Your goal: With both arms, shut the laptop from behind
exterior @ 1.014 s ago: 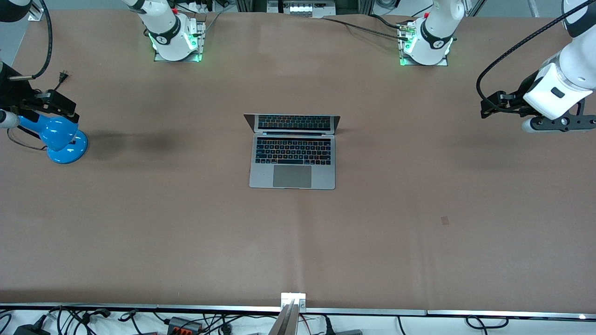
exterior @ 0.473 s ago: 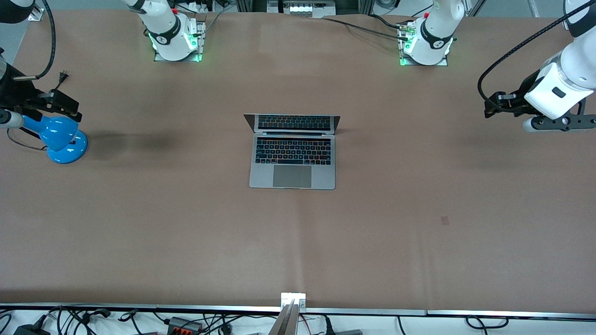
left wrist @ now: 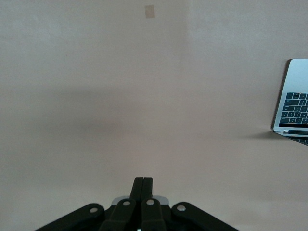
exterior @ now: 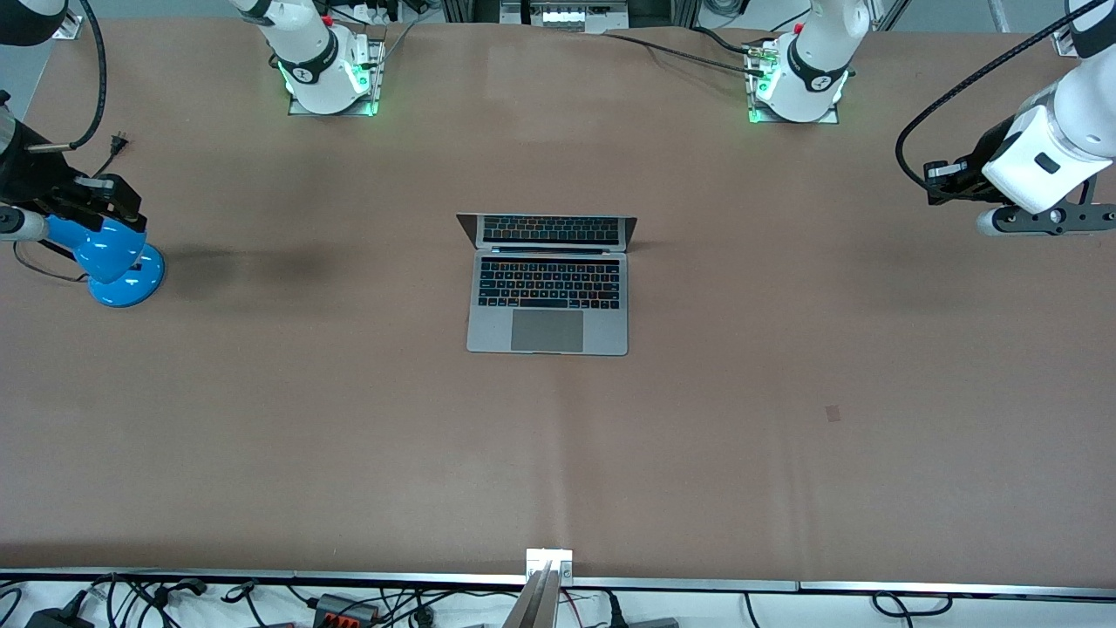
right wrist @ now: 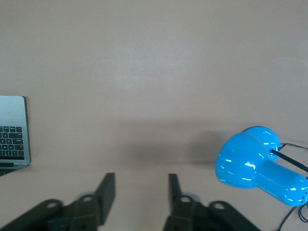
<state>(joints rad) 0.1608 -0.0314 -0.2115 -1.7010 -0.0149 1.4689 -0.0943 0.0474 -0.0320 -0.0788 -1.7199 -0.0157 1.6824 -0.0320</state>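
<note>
Laptop [exterior: 547,292] sits open at the middle of the brown counter [exterior: 785,453], its base lying flat with the short axis running from the robots' side toward the front camera. Its trackpad edge is nearest that camera, and the screen stands up at the hinge edge, facing the camera.

Over the counter's end on the left arm's side hangs the left pincer [left wrist: 143,182], its two fingers pressed together with no gap and nothing between them. It is well apart from the laptop, whose corner shows at the edge of the left wrist view.

Right pincer [right wrist: 141,190] hangs over the other end of the counter, its fingers [right wrist: 107,188] spread wide and empty, above bare counter just beside a blue desk lamp [exterior: 109,259]. It too is well apart from the laptop.
</note>
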